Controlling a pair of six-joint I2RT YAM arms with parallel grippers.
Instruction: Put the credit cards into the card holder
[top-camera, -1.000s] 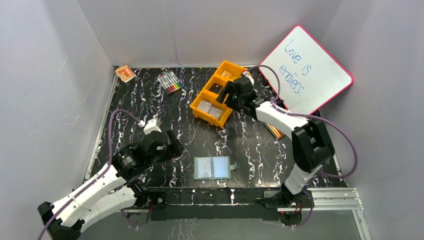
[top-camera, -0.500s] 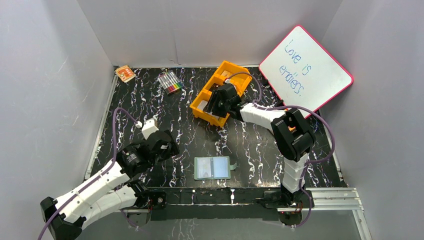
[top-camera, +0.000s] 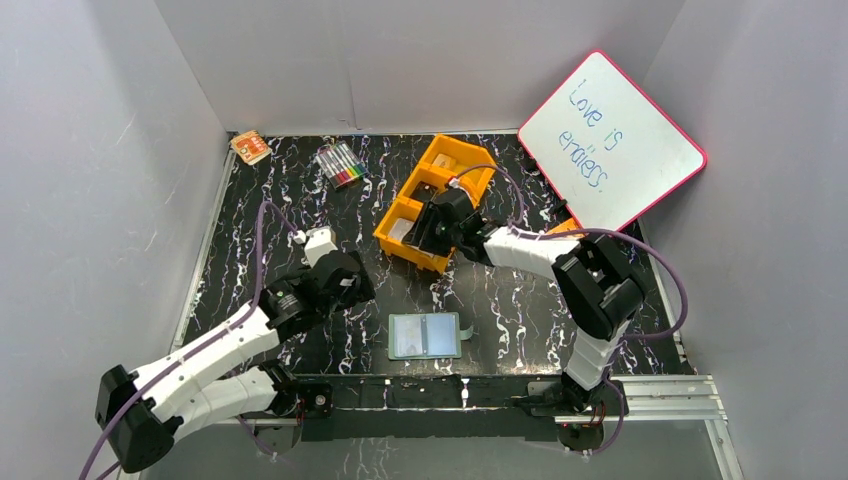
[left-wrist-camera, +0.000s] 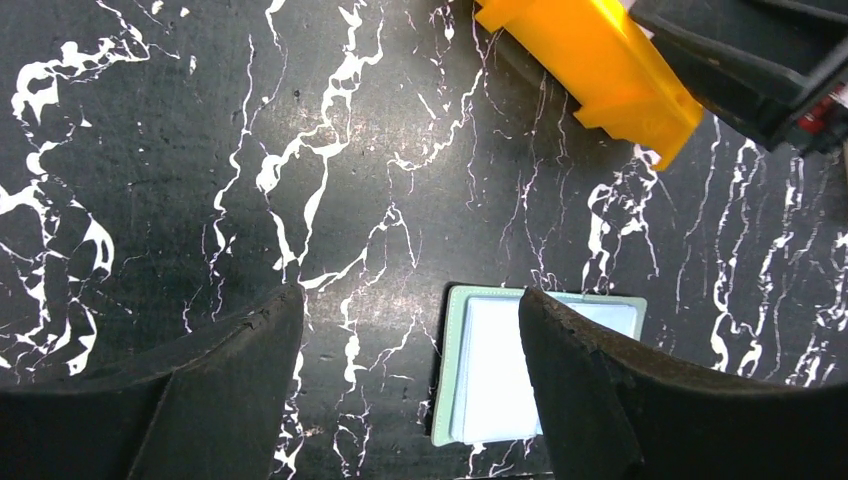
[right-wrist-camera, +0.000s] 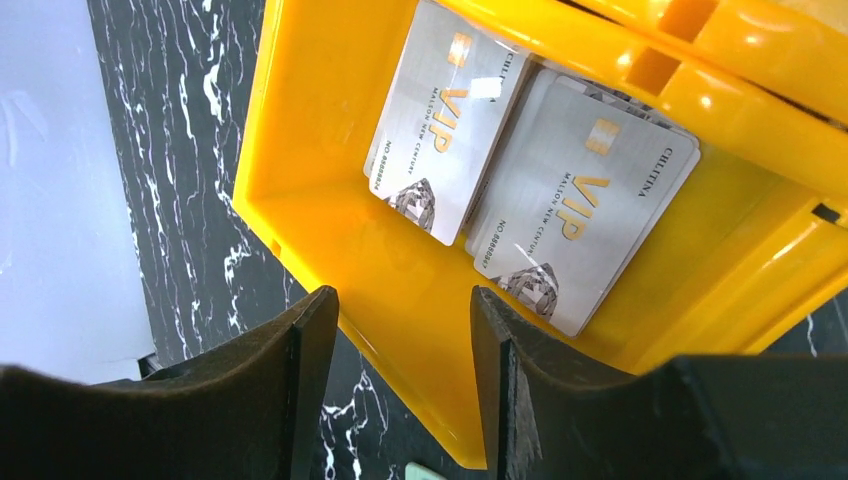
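Two pale VIP credit cards (right-wrist-camera: 450, 120) (right-wrist-camera: 580, 210) lie overlapping in the end compartment of the orange tray (right-wrist-camera: 300, 100). My right gripper (right-wrist-camera: 400, 320) is open and straddles that tray's near wall, one finger outside and one over the tray floor, holding nothing. From above, the right gripper (top-camera: 425, 235) sits at the tray's (top-camera: 465, 150) near end, covering most of the cards. The card holder (top-camera: 425, 336) lies open near the front edge, pale blue side up. My left gripper (left-wrist-camera: 410, 310) hovers open just left of the card holder (left-wrist-camera: 500, 370), whose right part its finger hides.
A pink-framed whiteboard (top-camera: 612, 140) leans at the back right. A bundle of coloured markers (top-camera: 340, 165) and a small orange box (top-camera: 250, 147) lie at the back left. Grey walls enclose the black marbled table (top-camera: 300, 200).
My right gripper moved left and down to the tray's near end, its jaws narrowing somewhat. The tray shifted a little toward the front. My left arm moved only slightly.
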